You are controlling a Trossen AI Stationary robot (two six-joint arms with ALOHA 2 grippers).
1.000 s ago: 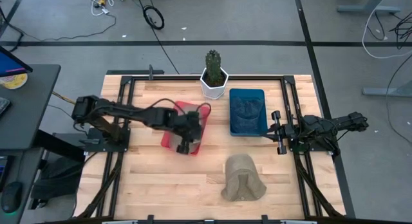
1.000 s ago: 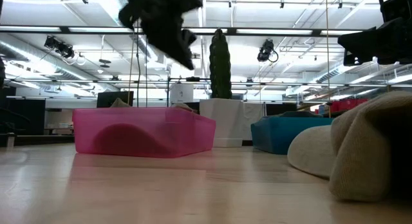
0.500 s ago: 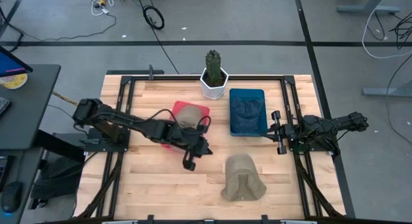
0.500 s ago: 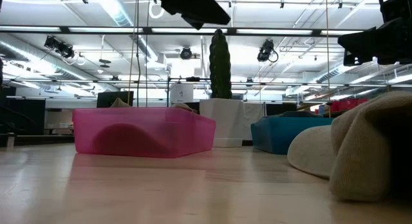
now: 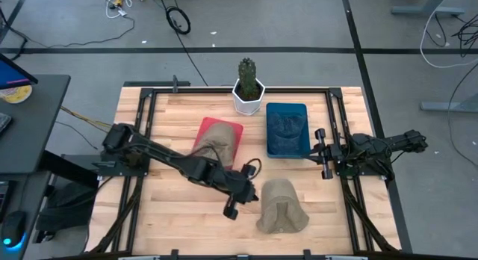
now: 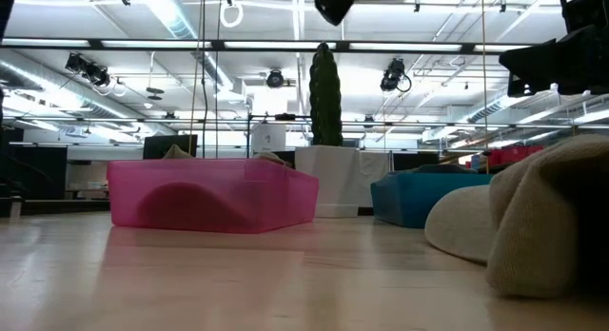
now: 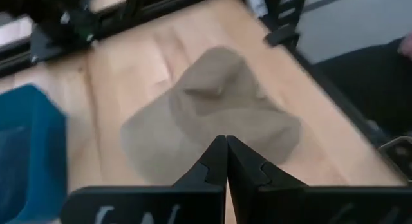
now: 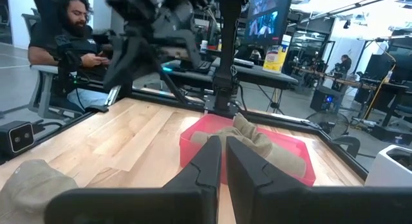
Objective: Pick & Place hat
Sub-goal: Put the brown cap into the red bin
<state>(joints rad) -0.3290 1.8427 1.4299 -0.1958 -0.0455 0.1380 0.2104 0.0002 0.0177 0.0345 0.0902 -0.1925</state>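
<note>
A tan hat (image 5: 282,208) lies brim-down on the wooden table near its near edge; it also shows as the tan hat (image 7: 212,114) and, at the right of the low view, the tan hat (image 6: 542,217). A second tan hat (image 5: 218,137) lies inside the red bin (image 5: 205,157). My left gripper (image 5: 245,194) is shut and hangs above the table just left of the first hat, touching nothing; its shut fingertips (image 7: 225,150) point toward that hat. My right gripper (image 5: 323,152) waits shut at the table's right side beside the blue bin.
A blue bin (image 5: 287,129) stands right of the red bin, and a cactus in a white pot (image 5: 249,92) sits at the far edge. Black frame rails run along the table's sides. A seated person (image 8: 64,37) shows beyond the table's left side.
My left gripper has swung from above the red bin toward the table's near edge and right, ending beside the hat on the table. Its leaving uncovered the hat lying in the red bin. The right arm has kept still.
</note>
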